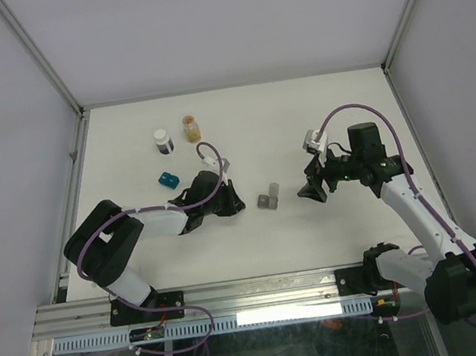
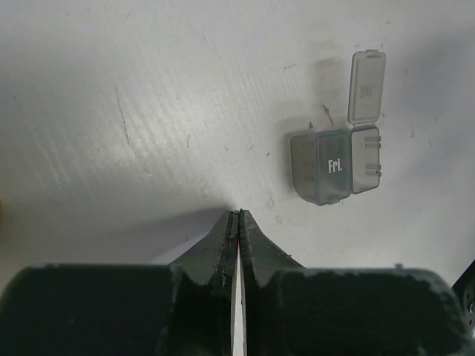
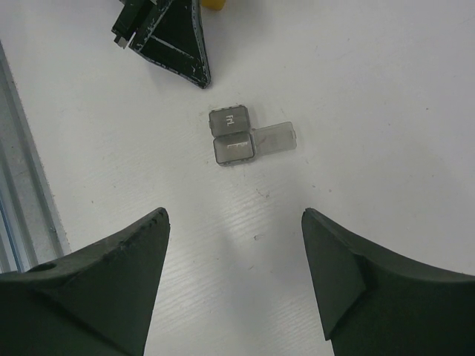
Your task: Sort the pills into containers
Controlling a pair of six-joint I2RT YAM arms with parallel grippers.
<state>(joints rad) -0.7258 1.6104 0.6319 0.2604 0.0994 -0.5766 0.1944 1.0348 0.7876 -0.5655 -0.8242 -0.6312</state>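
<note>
The gray container [image 1: 268,199] lies mid-table between my two grippers, one cell shut and marked "Fri." [image 2: 330,167], the other cell's lid [image 2: 367,85] flipped open. The right wrist view shows the same gray container [image 3: 231,133]. My left gripper [image 1: 228,199] is just left of it, its jaws pressed shut [image 2: 239,215]. A thin red sliver shows in their seam, too small to name. My right gripper [image 1: 314,187] is to its right, open and empty [image 3: 234,215]. The teal container [image 1: 168,179] sits behind the left arm. No loose pills are in view.
A white-capped bottle [image 1: 163,140] and an amber bottle [image 1: 191,129] stand at the back left. A yellow piece [image 3: 214,4] peeks out behind the left fingers [image 3: 174,37]. A metal rail [image 1: 236,294] runs along the near edge, and walls enclose the table.
</note>
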